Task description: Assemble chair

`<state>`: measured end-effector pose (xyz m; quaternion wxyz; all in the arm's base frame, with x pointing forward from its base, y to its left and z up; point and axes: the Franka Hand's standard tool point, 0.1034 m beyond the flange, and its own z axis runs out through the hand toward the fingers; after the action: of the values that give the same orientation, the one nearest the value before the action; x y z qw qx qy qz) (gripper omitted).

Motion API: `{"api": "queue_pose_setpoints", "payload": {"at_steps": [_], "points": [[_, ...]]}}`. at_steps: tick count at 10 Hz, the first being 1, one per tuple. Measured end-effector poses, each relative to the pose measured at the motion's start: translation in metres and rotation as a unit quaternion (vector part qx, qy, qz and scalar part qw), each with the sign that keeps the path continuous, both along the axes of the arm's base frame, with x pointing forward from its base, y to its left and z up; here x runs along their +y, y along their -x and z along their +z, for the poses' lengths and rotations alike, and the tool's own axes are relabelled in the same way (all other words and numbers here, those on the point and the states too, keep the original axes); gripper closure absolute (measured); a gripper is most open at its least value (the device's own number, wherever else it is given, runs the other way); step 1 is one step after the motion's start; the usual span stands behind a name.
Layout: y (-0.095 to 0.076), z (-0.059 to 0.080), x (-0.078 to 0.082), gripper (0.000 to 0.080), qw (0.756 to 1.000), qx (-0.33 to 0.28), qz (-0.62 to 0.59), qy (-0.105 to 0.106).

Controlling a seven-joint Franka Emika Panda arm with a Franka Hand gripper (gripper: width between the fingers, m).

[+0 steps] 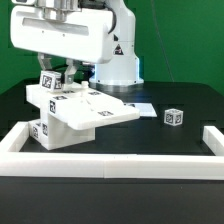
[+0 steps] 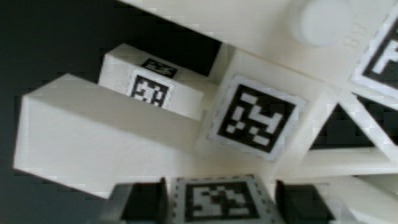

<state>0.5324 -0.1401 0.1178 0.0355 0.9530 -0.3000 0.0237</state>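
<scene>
The partly joined chair (image 1: 85, 115), made of white blocky parts with black-and-white tags, stands at the exterior view's left, with its flat seat panel (image 1: 105, 108) tilted. My gripper (image 1: 56, 78) is above its left end. In the wrist view my gripper (image 2: 217, 200) is shut on a small tagged white cube, which sits between the two dark fingers (image 2: 157, 202). Beyond it are a white block with a large tag (image 2: 258, 118) and another tagged block (image 2: 151, 90). A small loose tagged cube (image 1: 174, 116) lies apart at the right.
The marker board (image 1: 140, 106) lies flat behind the chair. White border rails run along the front (image 1: 110, 152), the left (image 1: 20, 135) and the right (image 1: 212, 140). The arm's white base (image 1: 118, 60) stands at the back on the black table.
</scene>
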Motion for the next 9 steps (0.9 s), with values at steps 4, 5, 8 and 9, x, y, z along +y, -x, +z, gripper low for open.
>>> {"api": "queue_pose_setpoints", "payload": {"at_steps": [4,5,8,9], "points": [[-0.0038,0.0026,-0.0018,0.0254,0.999,-0.014,0.051,0.012],[-0.0029,0.0063,-0.0030,0.0180,0.992,-0.019,0.124,0.018],[0.0028,0.0074,-0.0026,0.0150,0.976,-0.003,0.219,0.013],[0.0030,0.0073,-0.0032,0.0150,0.966,0.001,0.258,0.015]]}}
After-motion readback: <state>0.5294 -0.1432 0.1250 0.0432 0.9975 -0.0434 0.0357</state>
